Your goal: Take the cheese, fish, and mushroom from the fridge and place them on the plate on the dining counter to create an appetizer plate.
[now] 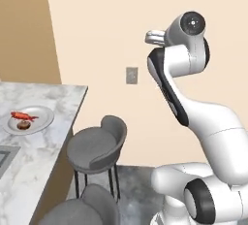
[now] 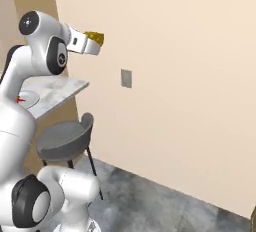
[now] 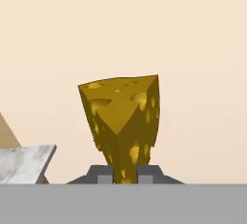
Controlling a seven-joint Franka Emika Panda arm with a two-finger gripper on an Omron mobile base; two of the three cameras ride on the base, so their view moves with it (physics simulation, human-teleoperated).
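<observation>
Clamping the cheese (image 3: 123, 121) aloft, gripper (image 3: 124, 175) closed on it — fish (image 1: 23, 116) and mushroom (image 1: 23, 125) rest on the plate (image 1: 43, 119).

A glossy white arm (image 1: 213, 117) of rounded segments with black joint bands and round grey end caps.

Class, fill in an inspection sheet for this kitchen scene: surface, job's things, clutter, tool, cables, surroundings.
Surface: marble dining counter, left of the arm.
Job's things: fish and mushroom on the plate; cheese held up in the air, away from the plate.
Clutter: nothing seen.
Tool: tool shut on the cheese.
Cables: nothing seen.
Surroundings: grey stool beside the counter, wall plate on the beige wall.
</observation>
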